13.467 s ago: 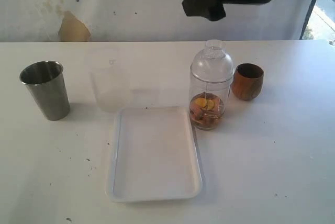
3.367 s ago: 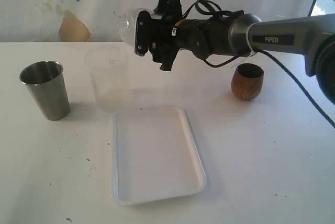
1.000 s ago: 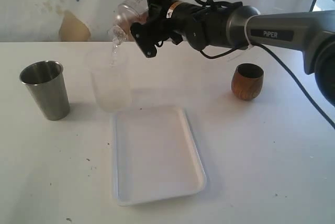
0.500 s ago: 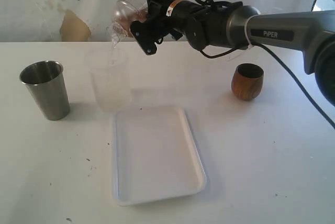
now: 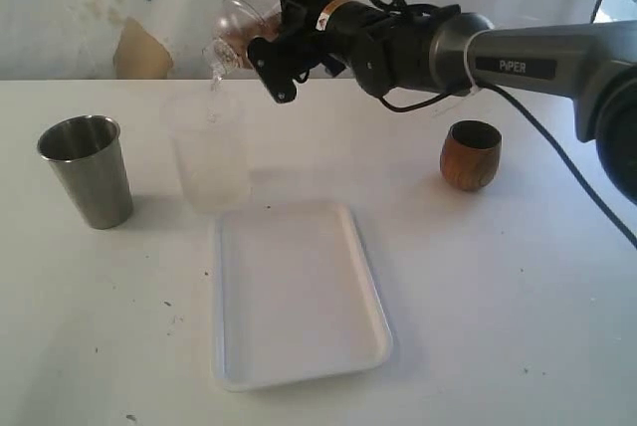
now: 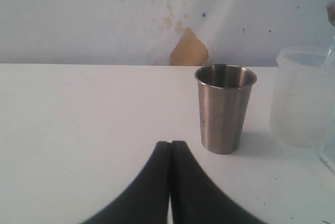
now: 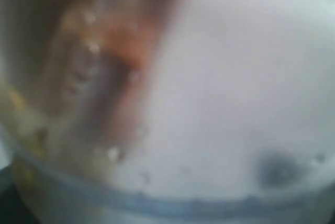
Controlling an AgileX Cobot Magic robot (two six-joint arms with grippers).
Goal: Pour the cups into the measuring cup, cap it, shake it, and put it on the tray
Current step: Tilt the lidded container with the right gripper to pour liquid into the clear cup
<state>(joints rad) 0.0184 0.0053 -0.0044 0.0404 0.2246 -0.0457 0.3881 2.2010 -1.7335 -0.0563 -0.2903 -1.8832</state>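
A: Nearest in the exterior view, flat on the white table (image 5: pixel 498 297): the tray (image 5: pixel 299 297), white, rectangular, round-cornered, low-rimmed.

B: Agreed. Past its left side, upright: the steel tumbler (image 5: pixel 88 172), tapered, brushed, dull grey. Just beyond the tray's far edge: the cloudy container (image 5: pixel 209 152), translucent, squat. Off to the right: the wooden cup (image 5: pixel 470 155), brown, rounded, upright, well apart from the rest.

A: Caught by the left wrist view alone: the left fingers (image 6: pixel 170 148), black, smooth, pressed together, high over the table, short of the tumbler, touching nothing.

B: Same view, tumbler and container side by side, near but apart.

A: Higher and farther back in the exterior view: the right fingers (image 5: pixel 271 28), clamped on the measuring cup (image 5: pixel 239 18). Clear plastic, domed at the capped end, tipped mouth-down above the cloudy container, held in the air, well off the tray.

B: Orange-brown bits inside. Thin clear trickle from the mouth toward the container's opening.

A: From the right wrist view, only that clear wall, very close: blurred, pale, beaded with droplets, smeared orange-brown. Cannot make out any printed scale there.

B: Farthest: the white wall, scuffed, with a tan patch (image 5: pixel 139 53).
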